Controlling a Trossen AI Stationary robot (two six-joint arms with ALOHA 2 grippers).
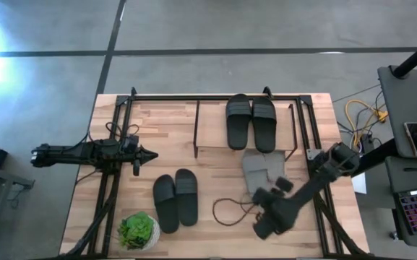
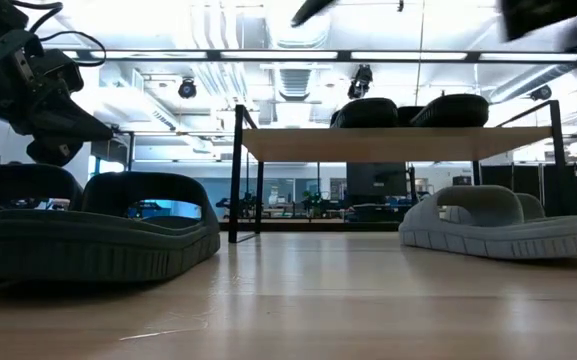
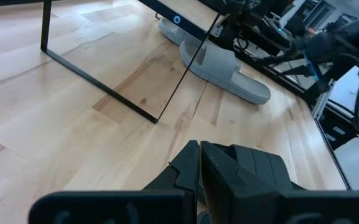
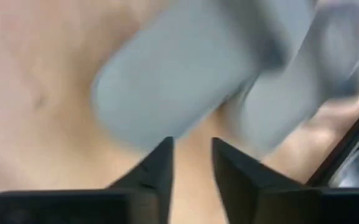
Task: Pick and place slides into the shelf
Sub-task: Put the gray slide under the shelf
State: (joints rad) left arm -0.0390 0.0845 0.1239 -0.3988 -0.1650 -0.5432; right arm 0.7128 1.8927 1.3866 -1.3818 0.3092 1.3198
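A light grey pair of slides [image 1: 261, 169] lies soles down on the table, toes at the shelf's near edge. In the right wrist view the pair [image 4: 198, 81] lies just ahead of my fingers. My right gripper [image 1: 273, 189] is closing at the pair's near ends [image 4: 191, 155], apart from them. One black pair [image 1: 251, 121] rests on the shelf's wooden top board [image 1: 212, 123]. Another black pair [image 1: 175, 201] lies on the table left of centre [image 2: 98, 235]. My left gripper [image 1: 147, 153] waits shut at the table's left [image 3: 201, 163].
A green potted plant [image 1: 137, 230] stands near the table's near-left corner. A thin cord loop [image 1: 230, 209] lies between the black pair and my right arm. The shelf's black legs [image 3: 98, 93] stand on the tabletop. Bare wood shows under the shelf board.
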